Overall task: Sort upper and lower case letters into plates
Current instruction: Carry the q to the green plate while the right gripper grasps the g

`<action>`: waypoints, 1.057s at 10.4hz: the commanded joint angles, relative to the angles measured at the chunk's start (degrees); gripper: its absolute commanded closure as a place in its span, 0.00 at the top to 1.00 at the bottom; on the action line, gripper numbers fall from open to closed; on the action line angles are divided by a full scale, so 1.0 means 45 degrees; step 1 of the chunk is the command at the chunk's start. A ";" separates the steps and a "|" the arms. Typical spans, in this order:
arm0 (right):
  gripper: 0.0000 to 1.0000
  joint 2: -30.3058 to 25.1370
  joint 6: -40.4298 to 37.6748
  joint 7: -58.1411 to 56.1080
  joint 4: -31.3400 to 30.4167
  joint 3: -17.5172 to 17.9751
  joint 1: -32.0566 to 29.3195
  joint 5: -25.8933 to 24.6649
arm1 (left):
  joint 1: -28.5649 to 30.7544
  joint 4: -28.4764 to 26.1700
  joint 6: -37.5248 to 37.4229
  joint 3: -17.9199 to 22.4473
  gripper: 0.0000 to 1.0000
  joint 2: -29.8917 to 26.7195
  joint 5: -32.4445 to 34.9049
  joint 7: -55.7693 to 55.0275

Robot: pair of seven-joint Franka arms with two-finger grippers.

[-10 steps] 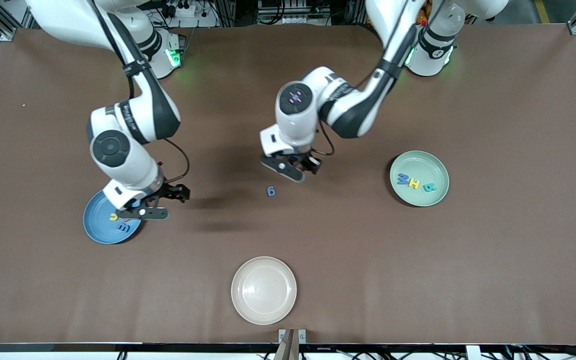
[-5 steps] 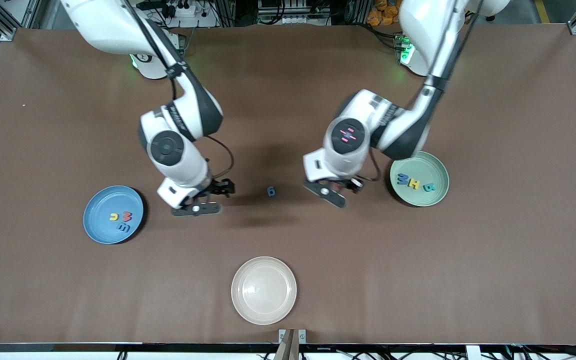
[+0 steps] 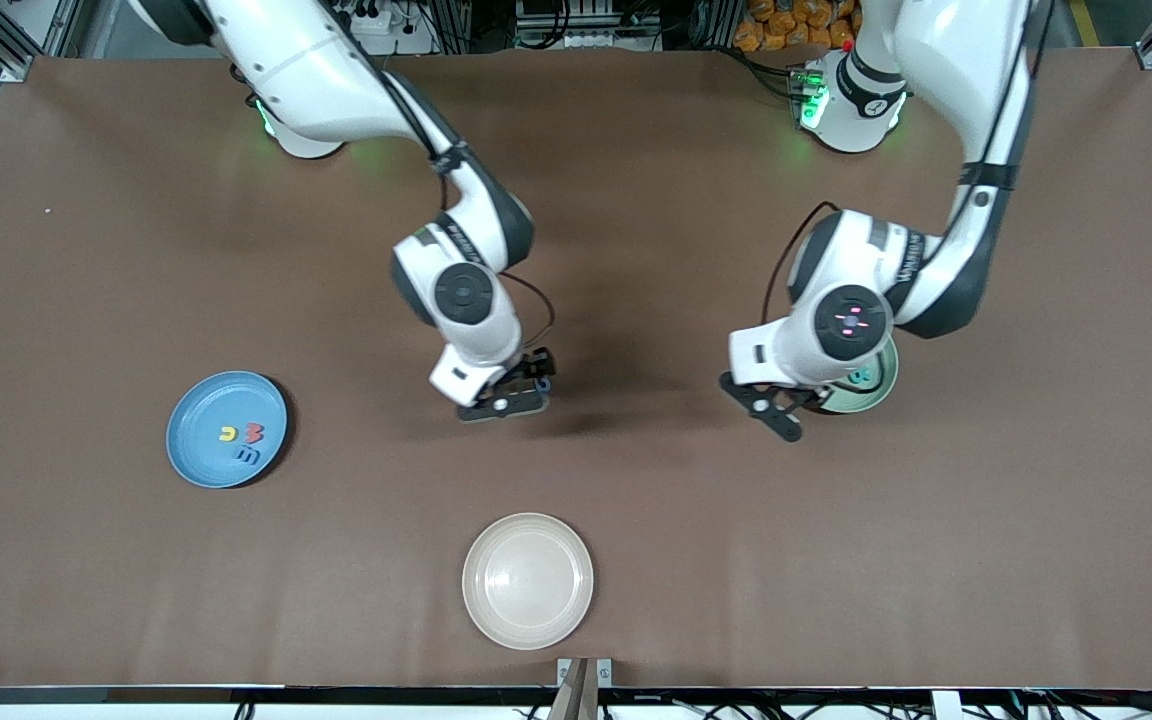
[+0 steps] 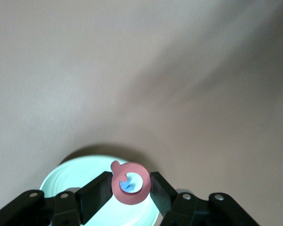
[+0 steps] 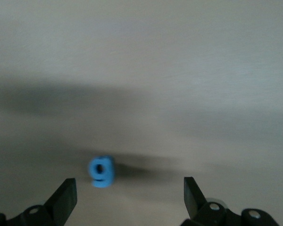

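Note:
My left gripper (image 4: 130, 186) is shut on a round red letter with a small tail (image 4: 137, 193). It hangs over the rim of the pale mint green plate (image 4: 66, 183), and my left arm covers most of that plate (image 3: 876, 385) in the front view. A teal letter (image 3: 858, 377) shows in the plate. My right gripper (image 5: 128, 188) is open over a small blue letter g (image 5: 102, 171), which lies on the table between its fingers. The sky blue plate (image 3: 198, 445) holds a yellow letter (image 3: 227, 434), a red one (image 3: 254, 432) and a blue one (image 3: 248, 456).
A cream-white plate (image 3: 528, 615) sits near the table's front edge, nearer the front camera than both grippers. The brown table (image 3: 1036, 500) stretches out around all three plates.
My right arm has swung from the sky blue plate to the table's middle, over the blue g. My left arm has carried the red letter from the middle to the mint green plate.

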 commanded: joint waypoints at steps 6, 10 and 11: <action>1.00 0.1453 0.0614 0.0252 0.1149 -0.0134 0.0542 -0.0025 | 0.2297 -0.4158 0.1776 -0.0209 0.25 -0.1764 -0.0038 0.1872; 1.00 0.1413 0.0574 0.0232 0.0818 -0.0174 0.0502 -0.0025 | 0.3509 -0.5691 0.3231 -0.0229 0.45 -0.1786 -0.0058 0.3511; 1.00 0.1355 0.0573 0.0270 0.0565 -0.0174 0.0502 -0.0025 | 0.3782 -0.5673 0.3231 -0.0229 0.70 -0.1651 -0.0077 0.3514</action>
